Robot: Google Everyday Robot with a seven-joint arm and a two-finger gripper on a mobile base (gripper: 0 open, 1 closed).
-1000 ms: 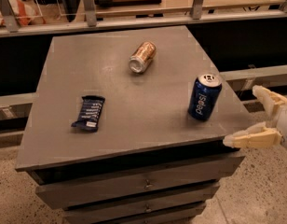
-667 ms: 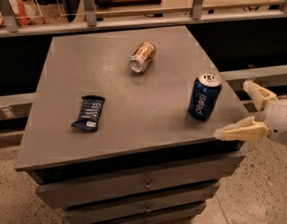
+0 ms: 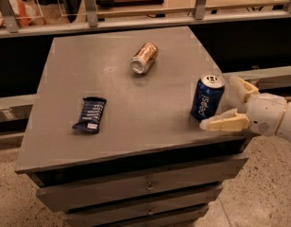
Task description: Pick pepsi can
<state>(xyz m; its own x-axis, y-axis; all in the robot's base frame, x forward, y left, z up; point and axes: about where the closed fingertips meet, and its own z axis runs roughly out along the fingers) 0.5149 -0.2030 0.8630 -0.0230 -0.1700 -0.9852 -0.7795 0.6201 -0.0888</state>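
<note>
Pepsi can (image 3: 208, 98) upright, gripper (image 3: 218, 102) just right of it, jaws wide apart, empty

The hand (image 3: 220, 104) is sitting at the table's right edge, its fingers (image 3: 226, 123) spread at the right side of the pepsi can (image 3: 207, 97). The arm behind it is running out past the right border. The far finger is sitting just right of the can; contact cannot be confirmed. The table (image 3: 150, 108) is losing its lowest drawer to the bottom border. Print on the snack wrapper (image 3: 90, 114) and copper can (image 3: 144, 58) is reading too small. Rear-shelf clutter (image 3: 18, 8) is being cropped at the top.
</note>
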